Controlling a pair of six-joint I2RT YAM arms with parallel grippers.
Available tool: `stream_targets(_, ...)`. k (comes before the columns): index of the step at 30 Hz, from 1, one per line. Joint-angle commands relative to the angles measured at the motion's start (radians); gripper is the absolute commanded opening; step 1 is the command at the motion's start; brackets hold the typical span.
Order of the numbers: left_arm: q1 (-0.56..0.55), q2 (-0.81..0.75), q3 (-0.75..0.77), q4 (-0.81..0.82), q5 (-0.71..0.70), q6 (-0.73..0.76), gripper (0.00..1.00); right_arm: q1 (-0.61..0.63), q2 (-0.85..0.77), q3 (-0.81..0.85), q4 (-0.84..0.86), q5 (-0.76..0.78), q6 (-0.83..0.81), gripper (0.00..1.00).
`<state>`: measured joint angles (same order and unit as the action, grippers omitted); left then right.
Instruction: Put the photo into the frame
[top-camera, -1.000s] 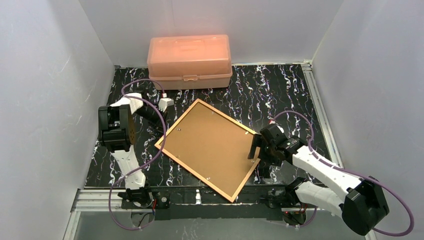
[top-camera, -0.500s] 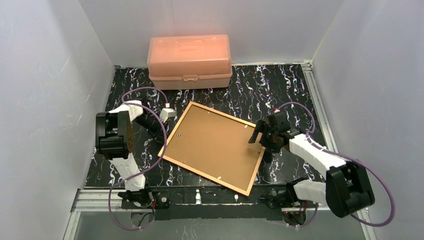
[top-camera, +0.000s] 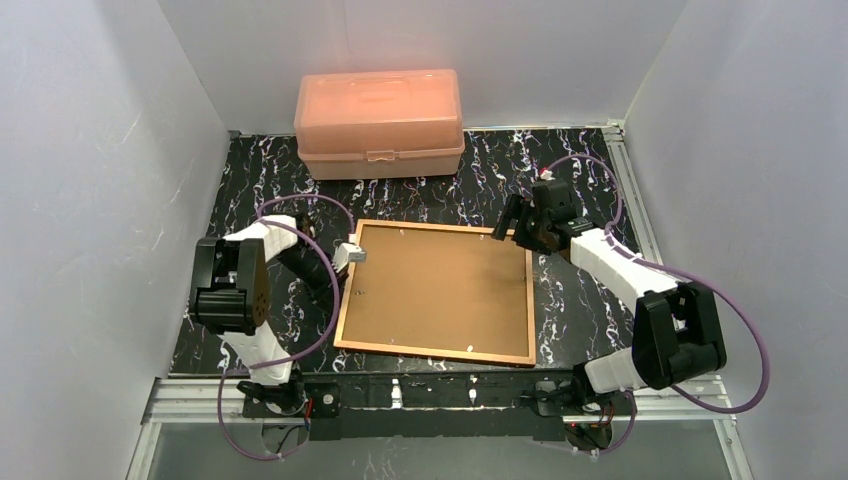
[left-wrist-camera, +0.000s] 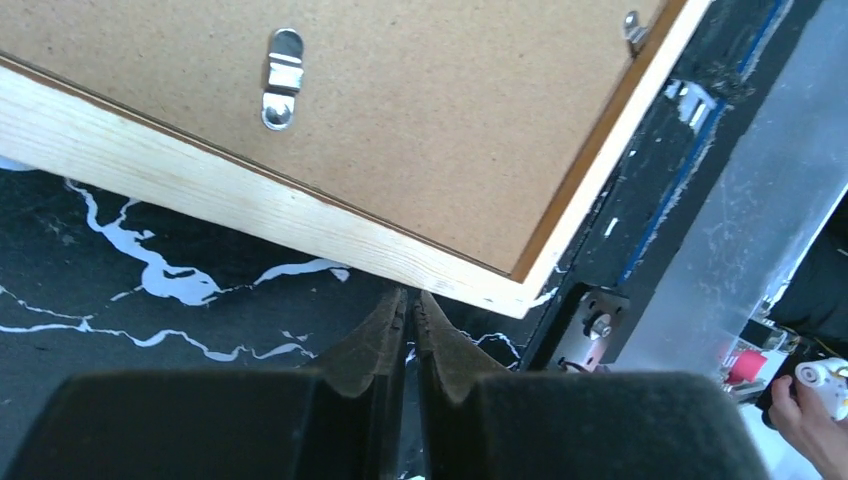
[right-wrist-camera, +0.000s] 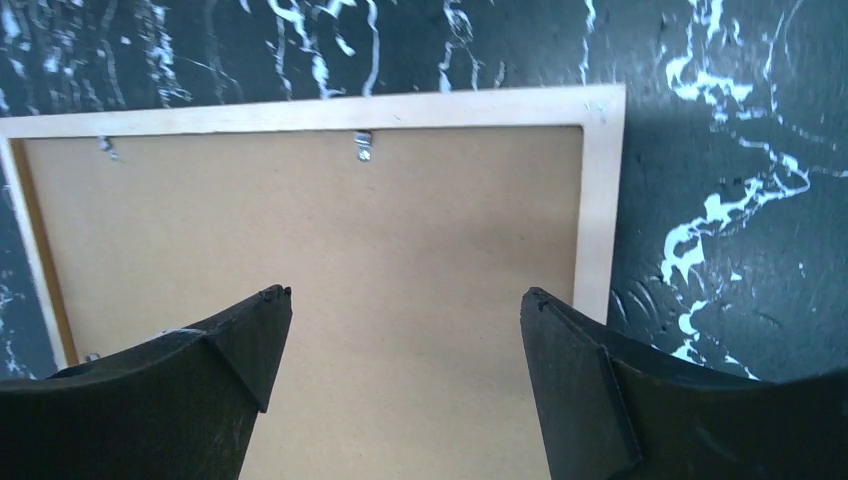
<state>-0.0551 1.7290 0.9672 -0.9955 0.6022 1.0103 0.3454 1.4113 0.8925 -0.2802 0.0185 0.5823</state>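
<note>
The frame (top-camera: 436, 353) lies face down on the black marbled table, its thin wooden border square to the table edges. A brown backing board (top-camera: 440, 290) fills it. The photo is hidden. My left gripper (top-camera: 352, 254) is shut with nothing in it. In the left wrist view its tips (left-wrist-camera: 410, 297) sit right at the frame's pale wooden side (left-wrist-camera: 250, 205), close to a corner. My right gripper (top-camera: 511, 229) hovers open over the frame's far right corner. In the right wrist view its gap (right-wrist-camera: 405, 300) spans the backing board (right-wrist-camera: 350, 240) beside the border (right-wrist-camera: 600, 200).
A pink translucent plastic box (top-camera: 378, 110) stands shut at the back of the table. Small metal clips (left-wrist-camera: 282, 78) dot the board's rim. The metal rail (top-camera: 400, 392) runs along the near edge. White walls close in on the left, right and back.
The frame has turned from a diagonal lie to square with the table. My right gripper swung toward the back along its right corner, and the left gripper moved nearer with the left corner.
</note>
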Motion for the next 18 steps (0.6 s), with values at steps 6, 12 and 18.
stream_targets(6,0.158,0.054,0.15,-0.11,0.192,-0.143,0.21,0.155,-0.077,-0.015,0.115,-0.094,0.049,0.91)
stream_targets(12,0.166,0.116,0.213,0.041,0.25,-0.452,0.24,0.342,0.032,-0.016,0.325,-0.148,0.3,0.89)
stream_targets(18,0.157,0.16,0.232,0.104,0.227,-0.522,0.24,0.502,0.197,0.01,0.575,-0.097,0.539,0.89)
